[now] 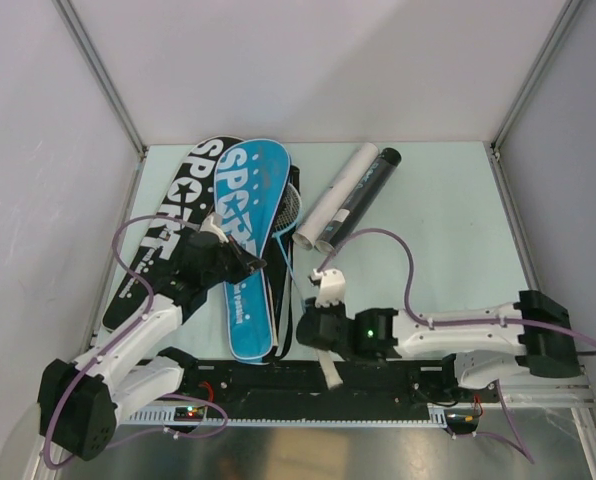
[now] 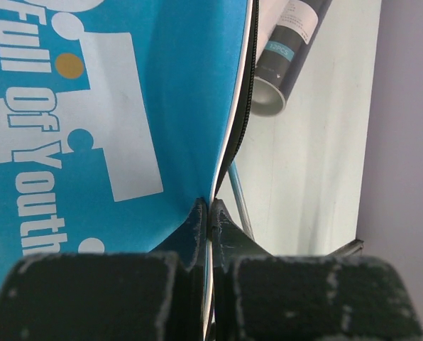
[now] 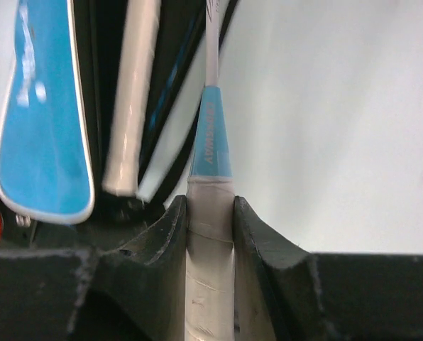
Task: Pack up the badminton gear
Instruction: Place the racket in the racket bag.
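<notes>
**Two robot arms at a pale green worktop (image 1: 448,240) laid with badminton gear.** The left tool (image 2: 210,213) is clenched on the zip edge of a blue racket-shaped fabric cover printed "SPORT" (image 2: 126,106). Its dark fingers (image 2: 194,227) pinch the white-piped rim flat between them. A thin light-blue racket shaft (image 2: 240,199) shows just beyond that edge.

Seen from above, the blue cover lies lengthwise on the left half of the worktop, its wide end toward the far wall. It overlaps a black racket-shaped fabric cover with white "SPORT" lettering (image 1: 163,235) on its left. The left tool meets the blue cover at about mid-length, near its right-hand edge.

The right tool (image 3: 210,213) is grasping the white-wrapped handle of a thin light-blue racket with a light-blue collar (image 3: 210,153). The handle sits squarely between the two fingers, and the shaft runs straight away from the tool alongside the blue cover's right side. The butt end sticks out behind the tool toward the near edge. A second white-wrapped racket handle (image 3: 130,99), blurred, lies just left of the held one, against the dark edge of the blue cover.

A long white tube (image 1: 335,195) and a long black tube (image 1: 363,198) lie side by side, touching, on a slant to the right of the covers. They are beyond the right tool and touched by neither tool. A strung racket head (image 1: 291,205) shows between the blue cover and the long white tube.
</notes>
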